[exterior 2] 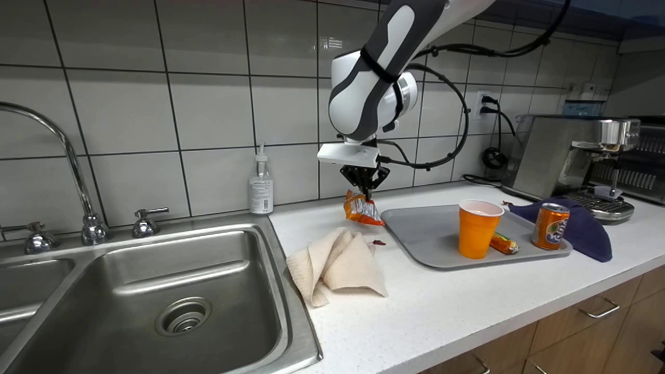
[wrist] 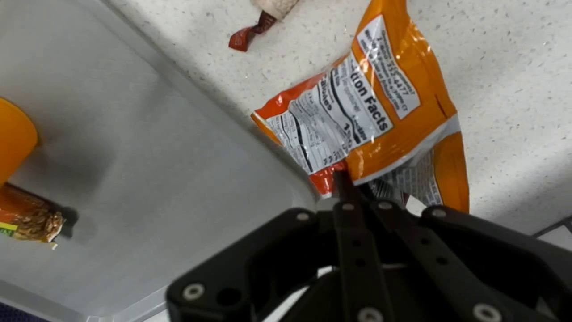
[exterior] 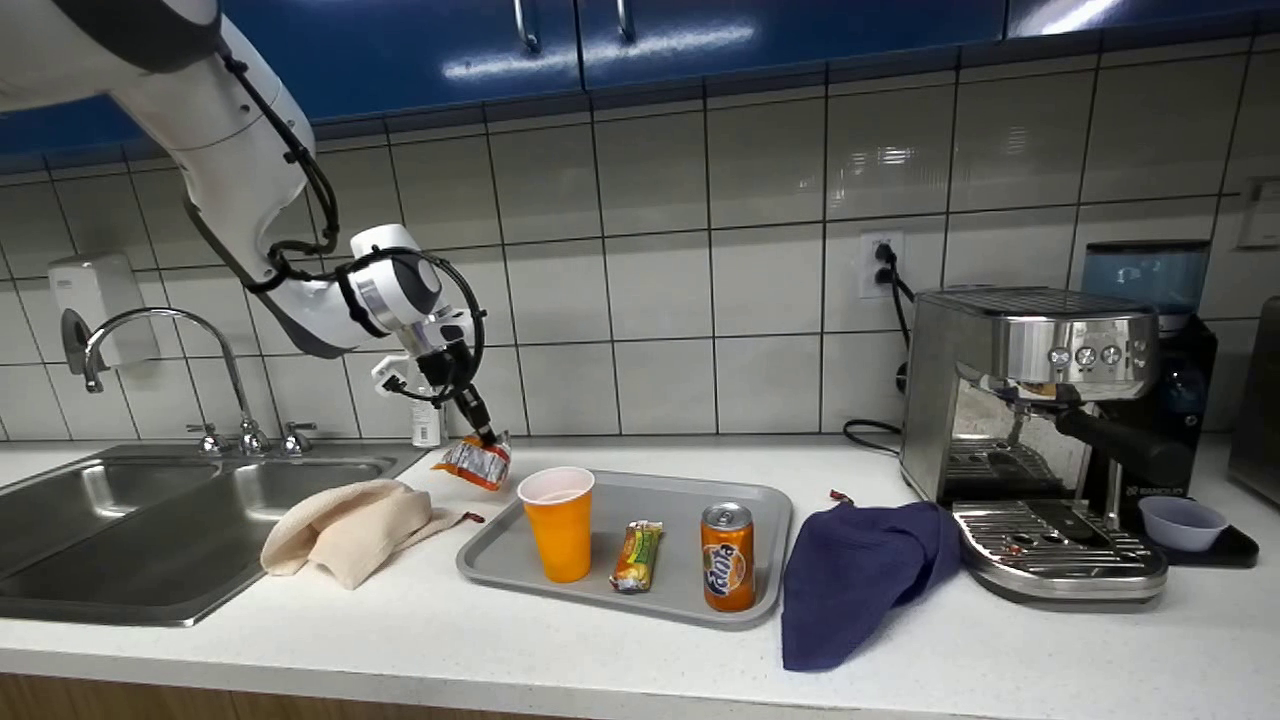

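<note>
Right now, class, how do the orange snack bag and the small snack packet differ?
The snack bag is pinched in the fingers; the snack packet lies on the tray. The bag looks broad, the packet narrow. The bag shows orange, red and white; the packet adds green. Both have glossy wrappers with orange.

I am in a kitchen. Its steel sink (exterior 2: 130,306) is a double one with a curved tap (exterior 2: 80,182); a pump bottle (exterior 2: 261,188) stands near one corner, and a white dispenser (exterior: 108,300) is fixed to the tiled wall (exterior: 660,285) above. A long white counter (exterior: 640,655) runs along that wall; I see glossy blue cupboards (exterior: 800,35) hanging over it and wooden drawers (exterior 2: 566,322) below. Farther along stands a shiny coffee machine (exterior: 985,345), with what I take for a coffee grinder (exterior: 1145,275) partly behind it and a power socket (exterior: 868,280) on the wall nearby. Whether this kitchen belongs to a home or an office, I cannot tell.
</note>
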You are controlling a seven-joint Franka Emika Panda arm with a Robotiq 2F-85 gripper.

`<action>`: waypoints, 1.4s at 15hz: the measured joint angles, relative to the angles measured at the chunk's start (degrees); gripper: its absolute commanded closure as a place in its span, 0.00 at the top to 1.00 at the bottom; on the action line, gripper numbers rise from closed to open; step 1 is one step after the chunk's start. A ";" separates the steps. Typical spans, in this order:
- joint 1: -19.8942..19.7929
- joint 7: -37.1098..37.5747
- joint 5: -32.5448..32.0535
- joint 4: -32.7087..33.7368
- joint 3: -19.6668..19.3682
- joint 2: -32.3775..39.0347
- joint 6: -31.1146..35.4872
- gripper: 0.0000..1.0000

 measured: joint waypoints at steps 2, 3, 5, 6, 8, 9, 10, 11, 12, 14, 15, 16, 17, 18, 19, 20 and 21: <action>-0.02 0.25 -0.68 -0.25 -0.33 -0.62 0.00 0.00; -0.03 0.37 -1.00 -0.41 -0.52 -0.89 0.00 0.00; -0.05 0.80 -1.61 -0.76 -0.92 -1.35 0.00 0.00; -0.10 1.01 -1.85 -0.99 -1.08 -1.61 0.00 0.00; -0.14 1.36 -2.26 -1.66 -1.50 -2.22 0.00 0.00; -0.19 1.53 -2.49 -2.04 -1.71 -2.49 0.00 0.00; -0.32 1.76 -2.80 -2.47 -1.85 -2.80 0.00 0.00; -0.49 1.95 -3.12 -2.90 -1.97 -3.09 0.00 0.00; -0.64 2.07 -3.30 -3.34 -2.15 -3.36 0.00 0.00; -0.97 2.16 -3.54 -4.29 -2.45 -3.86 0.00 0.00; -1.22 2.19 -3.58 -4.67 -2.53 -3.99 0.00 0.00; -1.51 2.21 -3.58 -5.03 -2.57 -4.09 0.00 0.00; -1.82 2.25 -3.58 -5.36 -2.60 -4.16 0.00 0.00; -2.15 2.27 -3.58 -5.68 -2.63 -4.24 0.00 0.00; -2.51 2.29 -3.58 -5.97 -2.66 -4.31 0.00 0.00; -2.87 2.30 -3.58 -6.23 -2.67 -4.36 0.00 0.00; -3.21 2.32 -3.58 -6.48 -2.69 -4.41 0.00 0.00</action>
